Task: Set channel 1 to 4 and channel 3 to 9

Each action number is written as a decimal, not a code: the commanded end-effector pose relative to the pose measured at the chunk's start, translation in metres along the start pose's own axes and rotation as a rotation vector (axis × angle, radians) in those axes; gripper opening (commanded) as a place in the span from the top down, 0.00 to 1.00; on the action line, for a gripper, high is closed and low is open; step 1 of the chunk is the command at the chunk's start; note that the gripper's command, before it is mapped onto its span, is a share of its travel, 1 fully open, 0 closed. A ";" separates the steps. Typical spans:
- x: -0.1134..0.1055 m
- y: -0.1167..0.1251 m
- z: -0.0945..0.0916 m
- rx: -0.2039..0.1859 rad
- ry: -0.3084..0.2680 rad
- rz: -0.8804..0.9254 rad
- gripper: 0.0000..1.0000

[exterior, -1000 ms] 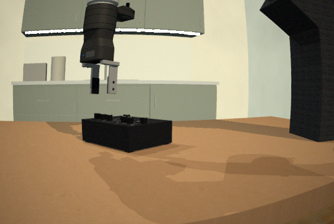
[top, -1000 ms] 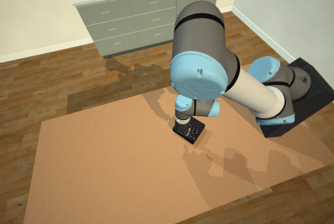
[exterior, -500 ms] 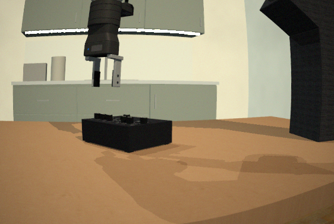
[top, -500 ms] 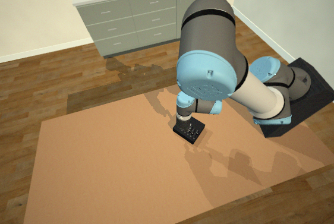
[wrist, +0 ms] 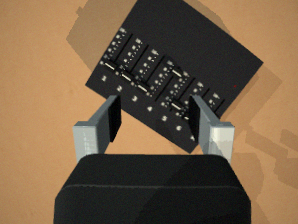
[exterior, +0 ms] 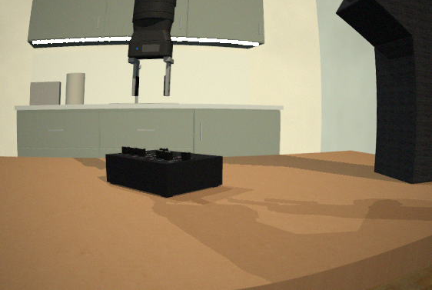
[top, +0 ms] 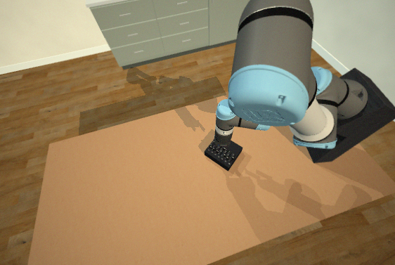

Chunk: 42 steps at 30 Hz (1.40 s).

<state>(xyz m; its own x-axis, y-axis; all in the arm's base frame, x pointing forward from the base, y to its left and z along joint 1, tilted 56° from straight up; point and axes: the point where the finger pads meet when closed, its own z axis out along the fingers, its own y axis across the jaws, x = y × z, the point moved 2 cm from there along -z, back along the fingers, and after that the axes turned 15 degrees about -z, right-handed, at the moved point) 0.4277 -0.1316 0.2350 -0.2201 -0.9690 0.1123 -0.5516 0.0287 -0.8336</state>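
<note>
The lighting desk point(top: 223, 152) is a small black box standing flat on the brown table; it also shows in the exterior view point(exterior: 164, 172) and, turned at an angle, in the wrist view point(wrist: 174, 64). It carries a row of several faders with white-lined caps at different heights along their slots. My gripper point(exterior: 151, 81) hangs well above the desk, pointing down, with both fingers wide open and nothing between them. In the wrist view the gripper point(wrist: 154, 125) has its fingertips over the desk's near edge, by the row of channel marks. The cap levels are too small to read.
The arm's dark pedestal point(top: 355, 123) stands at the table's right edge and rises at the right of the exterior view point(exterior: 400, 81). A grey cabinet point(top: 169, 21) with a roll and flat boards on top stands against the far wall, beyond the table.
</note>
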 end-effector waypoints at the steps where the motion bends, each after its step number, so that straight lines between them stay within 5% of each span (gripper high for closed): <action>1: 0.007 0.012 -0.011 -0.009 -0.023 -0.196 0.00; 42: 0.011 0.019 -0.017 -0.011 -0.014 -0.384 0.00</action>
<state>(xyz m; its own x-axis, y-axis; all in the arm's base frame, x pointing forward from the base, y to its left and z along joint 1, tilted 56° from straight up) 0.4004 -0.1371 0.2296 0.0016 -0.9197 0.3926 -0.5998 -0.3150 -0.7355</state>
